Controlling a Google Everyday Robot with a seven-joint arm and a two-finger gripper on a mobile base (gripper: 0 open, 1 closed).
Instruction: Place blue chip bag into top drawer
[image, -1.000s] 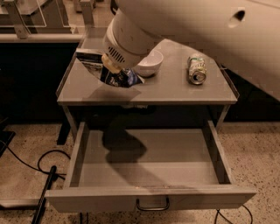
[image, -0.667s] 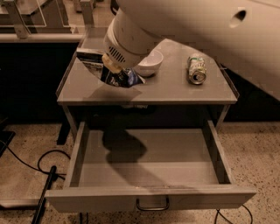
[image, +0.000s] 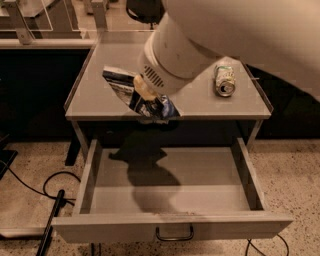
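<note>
The blue chip bag (image: 131, 91) is dark blue and crinkly with white patches. It hangs in the air over the front edge of the tabletop, tilted. My gripper (image: 144, 92) is shut on it, with a yellowish finger (image: 141, 86) showing on the bag below the big white arm. The top drawer (image: 170, 200) is pulled fully open below. It is grey and shallow, with a dark handle (image: 174, 233) at the centre of its front panel. Only the arm's shadow lies inside it.
A green-and-silver can (image: 225, 80) lies on its side at the right of the grey tabletop (image: 95, 97). Black cables (image: 47, 192) run over the speckled floor to the left of the drawer. The arm covers the back middle of the tabletop.
My arm has carried the bag forward and a little lower, from over the tabletop to its front edge. The white bowl seen earlier is now hidden behind the arm.
</note>
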